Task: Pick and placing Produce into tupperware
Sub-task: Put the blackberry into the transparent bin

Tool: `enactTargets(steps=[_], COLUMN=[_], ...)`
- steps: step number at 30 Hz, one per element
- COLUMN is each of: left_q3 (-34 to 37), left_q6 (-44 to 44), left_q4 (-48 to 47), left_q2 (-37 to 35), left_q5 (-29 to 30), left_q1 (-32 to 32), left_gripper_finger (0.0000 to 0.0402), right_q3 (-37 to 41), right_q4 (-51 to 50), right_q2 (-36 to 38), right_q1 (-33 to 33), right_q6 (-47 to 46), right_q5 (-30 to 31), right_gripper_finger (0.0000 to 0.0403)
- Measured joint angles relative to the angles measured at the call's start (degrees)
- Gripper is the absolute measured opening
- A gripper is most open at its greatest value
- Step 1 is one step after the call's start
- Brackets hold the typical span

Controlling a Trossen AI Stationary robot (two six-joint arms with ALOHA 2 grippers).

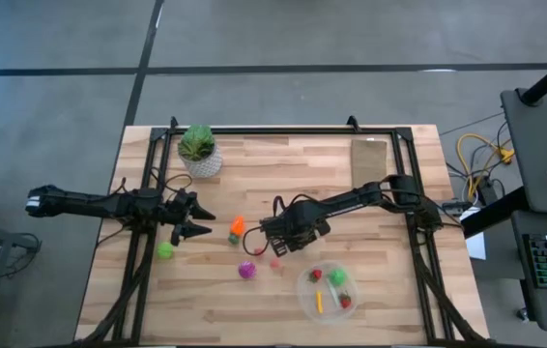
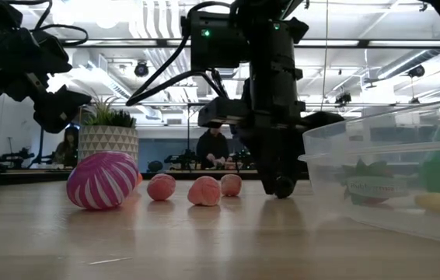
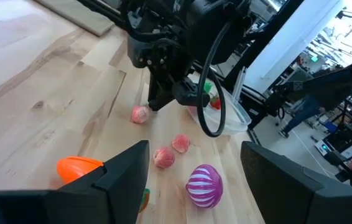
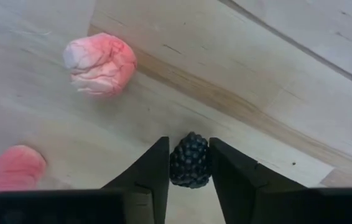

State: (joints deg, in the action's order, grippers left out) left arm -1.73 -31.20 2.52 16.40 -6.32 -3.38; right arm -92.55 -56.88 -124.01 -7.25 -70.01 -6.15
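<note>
Left gripper (image 1: 199,223): left of centre in the high view, above the table (image 1: 90,290); jaws wide apart with nothing between them. In its wrist view both fingers (image 3: 123,171) are cut off at the bottom edge.
Green ball (image 1: 164,250): lower left of the high view, just below the left gripper, clear of it.
Plant (image 1: 198,150): upper left of the table in the high view; partly hidden behind the left arm in the low view.
Carrot (image 1: 237,226): centre-left in the high view, between the two grippers; in the left wrist view its lower side is hidden by a finger.
Purple piece (image 1: 246,270): below the carrot in the high view; striped ball at left in the low view.
Pink bits (image 2: 204,190): three show in the low view, right of the purple piece; too small to sort in the high view.
Right gripper (image 1: 270,245): centre of the high view, down at the table; jaws narrow, clamped on a blackberry (image 4: 190,160). The berry shows only in the right wrist view; its underside is in view.
Bowl (image 1: 303,291): lower right of centre in the high view, holding green, red and yellow pieces; cut off at the right edge in the low view, contents blurred through its wall.
Board (image 1: 370,155): upper right of the table.
</note>
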Motion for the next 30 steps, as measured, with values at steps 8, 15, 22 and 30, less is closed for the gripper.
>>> enactTargets(steps=[8,15,22,30], left_q3=[-0.01,-0.01,-0.01,-0.01], left_q6=[0.0,0.0,0.0,-0.02], left_q4=[-0.01,0.02,0.0,0.0], left_q2=[0.02,-0.04,-0.06,-0.06], left_q5=[0.03,0.21,0.25,0.2], left_q1=[0.0,0.0,0.0,0.0], left_gripper_finger=[0.024,0.024,0.024,0.024], right_q3=[0.0,0.0,0.0,-4.79], right_q4=[-0.07,-0.07,-0.07,-8.41], right_q2=[0.0,0.0,0.29,4.0], right_q1=[0.0,0.02,-0.17,-3.4], right_q6=[0.1,0.03,0.01,-1.62], right_q5=[-0.23,-0.47,-1.85,-1.43], right_gripper_finger=[0.0079,0.0084,0.0083,0.0084])
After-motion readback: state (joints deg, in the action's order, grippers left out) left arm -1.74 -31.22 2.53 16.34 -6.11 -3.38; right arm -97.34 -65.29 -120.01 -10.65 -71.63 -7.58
